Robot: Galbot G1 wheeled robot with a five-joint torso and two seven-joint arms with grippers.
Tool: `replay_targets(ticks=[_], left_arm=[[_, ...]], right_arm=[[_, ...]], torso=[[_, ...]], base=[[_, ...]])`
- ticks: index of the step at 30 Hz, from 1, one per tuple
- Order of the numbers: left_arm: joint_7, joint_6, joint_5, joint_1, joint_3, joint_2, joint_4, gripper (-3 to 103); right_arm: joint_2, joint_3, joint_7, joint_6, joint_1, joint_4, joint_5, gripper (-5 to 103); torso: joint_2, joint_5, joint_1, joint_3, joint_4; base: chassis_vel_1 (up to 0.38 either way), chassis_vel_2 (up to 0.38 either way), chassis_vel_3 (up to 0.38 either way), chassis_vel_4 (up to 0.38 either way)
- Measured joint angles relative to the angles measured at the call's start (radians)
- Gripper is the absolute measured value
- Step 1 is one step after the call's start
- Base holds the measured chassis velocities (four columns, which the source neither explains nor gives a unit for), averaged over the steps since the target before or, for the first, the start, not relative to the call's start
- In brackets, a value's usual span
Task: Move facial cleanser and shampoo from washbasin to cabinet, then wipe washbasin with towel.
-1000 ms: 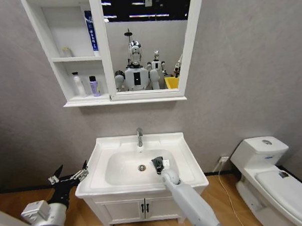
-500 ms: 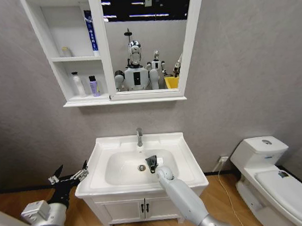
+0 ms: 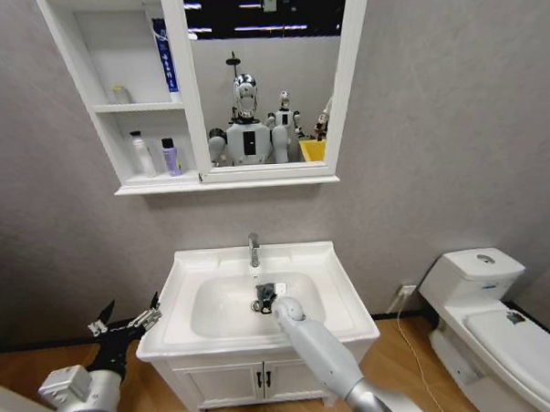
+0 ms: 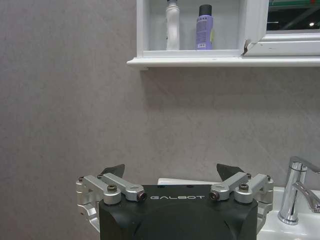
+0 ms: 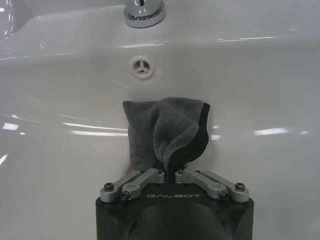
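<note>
Right hand (image 5: pixel 172 172) pinches the nubby grey towel (image 5: pixel 162 132) (folded) in the glossy washbasin (image 3: pixel 334 299); left hand (image 4: pixel 172 176) spread.

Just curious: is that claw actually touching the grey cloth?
Touching. The right wrist view shows the right gripper pinched shut on the towel in the washbasin.

A bathroom is shown, prob. a mock-up in a robot lab. A white washbasin (image 3: pixel 329 299) w/ chrome tap (image 3: pixel 254 250) is set on a two-door vanity (image 3: pixel 255 382) against a grey wall. Directly above the washbasin a white-framed mirror (image 3: pixel 265 79) is hung, joined to a cabinet (image 3: pixel 129 107) of open shelves where toiletry bottles (image 3: pixel 171 157) are kept. To the right of the washbasin a white toilet (image 3: pixel 490 329) is seen. Wood-look flooring is laid below the washbasin. Several humanoid robots are reflected in the mirror.
</note>
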Motion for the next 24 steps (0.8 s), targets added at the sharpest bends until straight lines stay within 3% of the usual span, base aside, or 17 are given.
replay_targets(ticks=[15, 24], left_arm=[[0.000, 0.000, 0.000, 0.000, 0.000, 0.000, 0.000, 100], [0.000, 0.000, 0.000, 0.000, 0.000, 0.000, 0.000, 100]], right_arm=[[0.054, -0.026, -0.023, -0.003, -0.007, -0.022, 0.007, 4], [-0.010, -0.003, 0.010, -0.017, -0.026, 0.028, 0.038, 4]], torso=[[0.000, 0.0000, 0.000, 0.000, 0.0000], [0.000, 0.0001, 0.000, 0.000, -0.0001]], base=[[0.000, 0.000, 0.000, 0.000], [0.000, 0.000, 0.000, 0.000]])
